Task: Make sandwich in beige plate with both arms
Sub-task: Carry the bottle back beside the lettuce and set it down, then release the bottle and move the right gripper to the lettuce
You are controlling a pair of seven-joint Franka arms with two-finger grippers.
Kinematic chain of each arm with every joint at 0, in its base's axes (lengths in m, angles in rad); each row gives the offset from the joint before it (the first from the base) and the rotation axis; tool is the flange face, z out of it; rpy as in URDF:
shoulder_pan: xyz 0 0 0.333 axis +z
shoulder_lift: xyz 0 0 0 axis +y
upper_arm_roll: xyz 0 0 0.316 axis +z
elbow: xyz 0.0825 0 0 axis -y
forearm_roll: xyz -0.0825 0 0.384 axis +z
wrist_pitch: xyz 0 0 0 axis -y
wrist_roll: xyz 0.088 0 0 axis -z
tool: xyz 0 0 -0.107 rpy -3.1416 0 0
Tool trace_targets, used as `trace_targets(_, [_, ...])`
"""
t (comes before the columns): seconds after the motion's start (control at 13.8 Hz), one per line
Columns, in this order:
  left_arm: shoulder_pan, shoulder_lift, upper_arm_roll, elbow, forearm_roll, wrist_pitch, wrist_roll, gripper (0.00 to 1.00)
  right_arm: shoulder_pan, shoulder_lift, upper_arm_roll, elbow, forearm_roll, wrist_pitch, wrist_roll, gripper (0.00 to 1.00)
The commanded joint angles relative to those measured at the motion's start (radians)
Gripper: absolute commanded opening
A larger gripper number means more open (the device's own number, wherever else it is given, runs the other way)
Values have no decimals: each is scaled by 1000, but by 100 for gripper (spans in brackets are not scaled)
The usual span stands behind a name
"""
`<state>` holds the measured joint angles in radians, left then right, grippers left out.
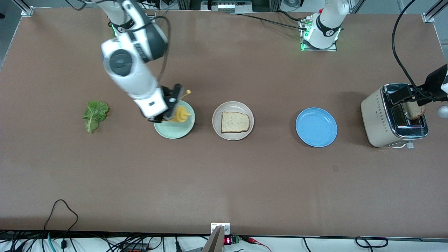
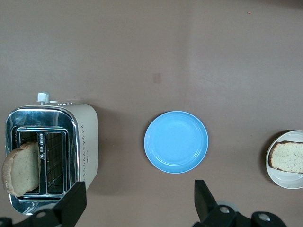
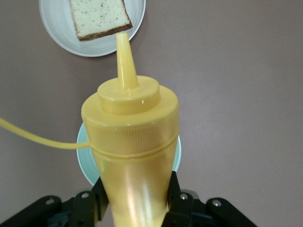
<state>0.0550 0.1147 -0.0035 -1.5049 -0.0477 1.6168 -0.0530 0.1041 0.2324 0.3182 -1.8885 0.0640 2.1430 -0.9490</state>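
Right gripper is clamped round a yellow squeeze bottle, held tilted over the mint-green plate. Left gripper is spread wide over the toaster, where a bread slice is poking out. Another slice is seen on the beige plate.

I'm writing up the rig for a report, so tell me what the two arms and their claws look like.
Both arms have white, rounded segments with black bands. The right arm has a dark grey round joint cap, a label strip and a black cable along it. The left arm stands on a base plate lit green. The right claw and the left claw are black, each with two fingers.
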Motion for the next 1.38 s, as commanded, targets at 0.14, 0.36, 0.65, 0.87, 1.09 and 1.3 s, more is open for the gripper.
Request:
trace_targets(0.14, [-1,-6,-3,2,6,-11,15,100,-246,-131,18,-168,320,-8,-518,0])
trace_targets(0.36, [-1,-6,-3,2,6,-11,15,100,-377,-133,18,-277,550,-5,-805,0])
trace_targets(0.65, [-1,-6,-3,2,6,-11,15,100,-544,-52,16,-330,724,-50,-1185,0])
trace_targets(0.87, [-1,-6,-3,2,6,-11,16,100,-661,77,18,-328,822,-144,-1402,0])
trace_targets(1.09, [-1,-6,-3,2,6,-11,15,100,-708,166,16,-327,875,-173,-1527,0])
trace_targets(1.3, [-1,-6,-3,2,6,-11,15,100,-725,225,16,-324,914,-192,-1576,0])
